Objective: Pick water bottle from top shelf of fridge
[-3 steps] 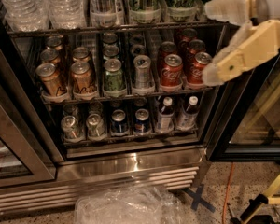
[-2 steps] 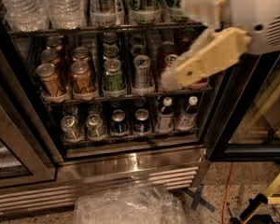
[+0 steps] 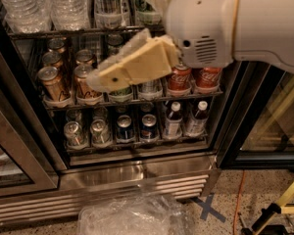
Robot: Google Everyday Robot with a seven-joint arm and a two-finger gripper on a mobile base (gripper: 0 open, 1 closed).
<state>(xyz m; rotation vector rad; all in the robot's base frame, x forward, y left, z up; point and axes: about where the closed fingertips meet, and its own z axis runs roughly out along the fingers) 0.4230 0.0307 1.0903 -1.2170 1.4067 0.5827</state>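
Observation:
The fridge (image 3: 137, 173) stands open, with a steel frame and a dark inside. Its top shelf (image 3: 54, 33) is the uppermost wire rack. On it, at the upper left, stand clear water bottles (image 3: 19, 4), with taller dark bottles (image 3: 108, 4) to their right. My gripper (image 3: 100, 78), with cream fingers (image 3: 137, 67), hangs open and empty level with the top shelf's edge and right of the water bottles. Its white arm (image 3: 245, 18) fills the upper right and hides the shelf's right part.
The middle rack holds cans (image 3: 54, 82), red cola cans (image 3: 180, 77) at the right. The bottom rack holds cans (image 3: 122, 126) and small bottles (image 3: 172, 117). Door frames stand at left (image 3: 14, 151) and right (image 3: 235, 131). A clear plastic bag (image 3: 132, 217) lies on the floor.
The arm has swung left; the gripper moved from the right side of the top shelf's edge to its centre-left.

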